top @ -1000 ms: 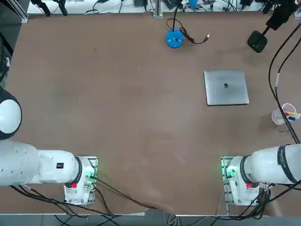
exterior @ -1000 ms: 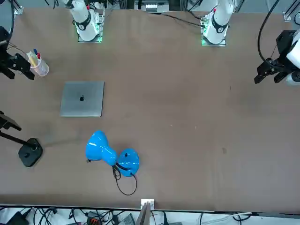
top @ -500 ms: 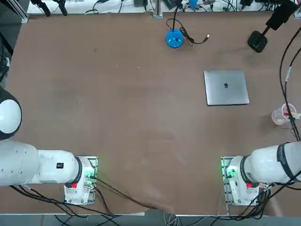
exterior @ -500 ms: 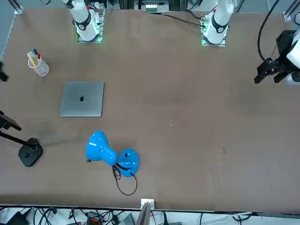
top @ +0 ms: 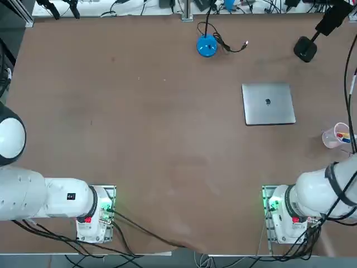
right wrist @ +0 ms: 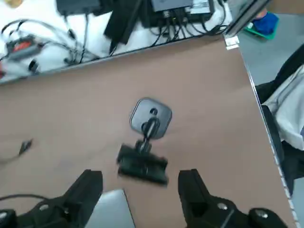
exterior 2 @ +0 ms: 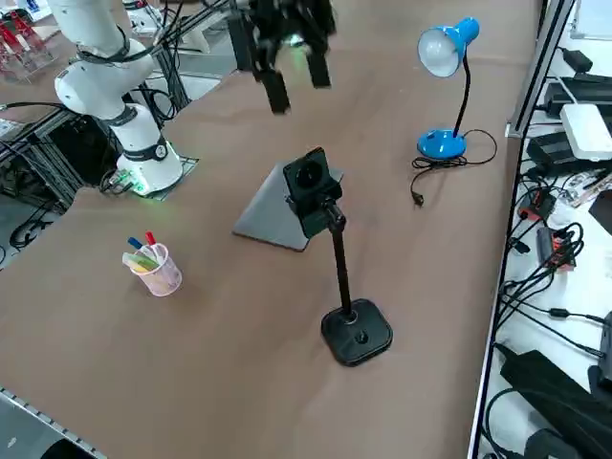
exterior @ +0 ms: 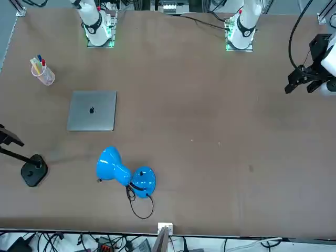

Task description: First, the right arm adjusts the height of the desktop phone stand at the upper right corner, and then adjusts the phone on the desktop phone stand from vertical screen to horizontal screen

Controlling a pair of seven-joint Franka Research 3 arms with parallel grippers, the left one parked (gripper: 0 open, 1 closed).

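Right gripper [right wrist: 137, 199] hangs above the desktop phone stand [exterior 2: 344, 277], jaws open and empty; risk: a descent may strike the phone [exterior 2: 308, 191], toppling the slender stand on the bench [exterior 2: 239, 316].

1 stand [exterior 2: 355, 330], 1 phone [exterior 2: 309, 191], 1 laptop [top: 268, 104], 1 lamp [exterior: 123, 174], maybe 1 cup [exterior 2: 159, 269].

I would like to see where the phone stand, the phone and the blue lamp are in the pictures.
Stand [exterior 2: 357, 334]: right side view, on its rounded black base.
Phone [exterior 2: 308, 191]: right side view, on the black slab clamped at the top of the stand.
Lamp [exterior: 143, 180]: front view, on its round blue base.
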